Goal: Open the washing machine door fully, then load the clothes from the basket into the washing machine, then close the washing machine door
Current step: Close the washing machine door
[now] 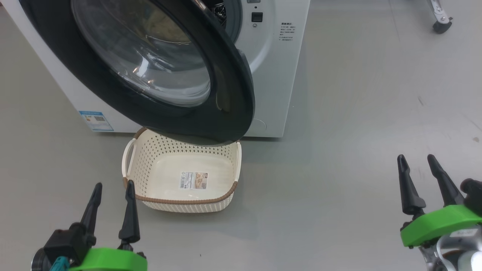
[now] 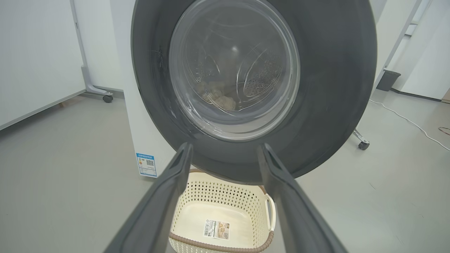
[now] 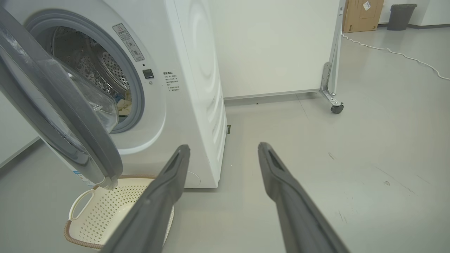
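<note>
Basket (image 1: 150,162) is empty, label showing on its base, sitting on the floor mid-frame in the head view, right under the door's lower rim. Clothes (image 3: 123,105) are in the drum (image 3: 91,66), a cream heap with a bit of blue low in the opening. So by my read only the close is left.

Washing machine door (image 1: 233,94) stands part-open. The hinge side runs off the upper left of the head view and the free edge hangs at centre, over the basket. The right wrist view has it nearly edge-on at frame left, with a clear gap to the washing machine (image 1: 275,75) front.

Left gripper (image 1: 115,186) is at lower left, fingers spread, nothing between them. In its wrist view the door's outer face sits dead ahead, above the fingers (image 2: 165,196), which straddle the basket.

Right gripper (image 1: 416,158) is at lower right, also spread and empty, well apart from the door and past its free edge, pointing along the machine's side.

Key relation: the door face is square to the left arm and up-frame from its tips, and that arm is the nearer one. I'd push on the black rim toward the free edge, not the hinge side and not the glass.
</note>
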Robot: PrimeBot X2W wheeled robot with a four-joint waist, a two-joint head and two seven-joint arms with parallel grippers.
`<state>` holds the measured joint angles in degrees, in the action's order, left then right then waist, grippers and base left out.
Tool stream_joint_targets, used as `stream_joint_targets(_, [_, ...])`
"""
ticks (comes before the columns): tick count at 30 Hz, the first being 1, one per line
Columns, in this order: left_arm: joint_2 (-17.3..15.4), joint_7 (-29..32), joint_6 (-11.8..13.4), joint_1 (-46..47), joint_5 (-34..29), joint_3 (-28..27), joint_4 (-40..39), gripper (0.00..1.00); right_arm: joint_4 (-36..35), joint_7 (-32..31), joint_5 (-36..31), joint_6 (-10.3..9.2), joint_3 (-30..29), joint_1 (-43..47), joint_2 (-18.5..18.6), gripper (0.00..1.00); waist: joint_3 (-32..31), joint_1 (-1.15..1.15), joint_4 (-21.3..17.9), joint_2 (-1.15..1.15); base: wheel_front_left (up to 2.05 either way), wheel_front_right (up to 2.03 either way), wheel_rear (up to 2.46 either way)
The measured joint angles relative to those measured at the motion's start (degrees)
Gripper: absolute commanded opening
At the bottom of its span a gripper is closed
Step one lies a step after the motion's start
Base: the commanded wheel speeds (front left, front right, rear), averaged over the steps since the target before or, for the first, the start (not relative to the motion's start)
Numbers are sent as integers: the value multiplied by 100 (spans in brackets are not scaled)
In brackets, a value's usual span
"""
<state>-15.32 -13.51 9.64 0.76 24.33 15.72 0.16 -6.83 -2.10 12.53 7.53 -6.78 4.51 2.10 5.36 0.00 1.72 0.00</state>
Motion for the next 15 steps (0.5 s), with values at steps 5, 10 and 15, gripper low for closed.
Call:
stream_joint_targets(5, [1, 27, -2, 14, -4, 96, 0, 100, 14, 1, 0, 0, -56, -1, 0, 94, 34, 0, 89, 0, 0, 0, 0])
stream_joint_targets(10, [7, 42, -105, 140, -7, 201, 48, 100, 164, 1, 3, 0, -81, -43, 0, 0, 85, 0, 265, 0, 0, 0, 0])
stream_joint_targets(15, [33, 41, -162, 302, -13, 318, 154, 100, 485, 0, -42, 0, -30, -369, 0, 0, 134, 0, 488, 0, 0, 0, 0])
